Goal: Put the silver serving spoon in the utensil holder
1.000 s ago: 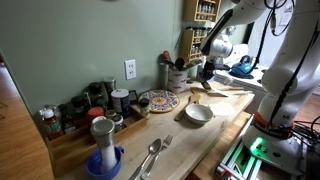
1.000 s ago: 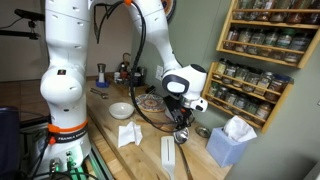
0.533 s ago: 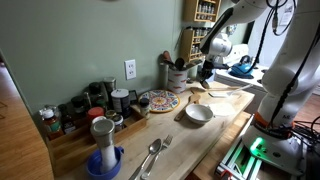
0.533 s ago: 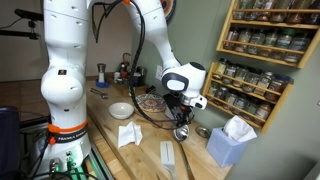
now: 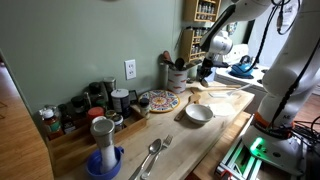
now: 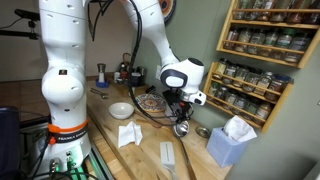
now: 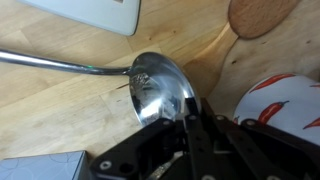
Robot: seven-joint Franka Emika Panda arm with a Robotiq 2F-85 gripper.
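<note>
I've raised my gripper (image 7: 188,113) slightly; it pinches the glossy oval bowl of the silver serving spoon (image 7: 157,84). Grained wooden counter (image 7: 55,115) lies beneath.

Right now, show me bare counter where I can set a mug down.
Bare wood lies between the white bowl and the silver cutlery near the front edge, and between the blue cup and the jars by the wall. The wall side is crowded: jars, patterned plate, then the utensil holder with the gripper close beside it.

The serving spoon (image 7: 160,88) is glossy metal, the countertop (image 7: 60,115) smooth matt wood.
</note>
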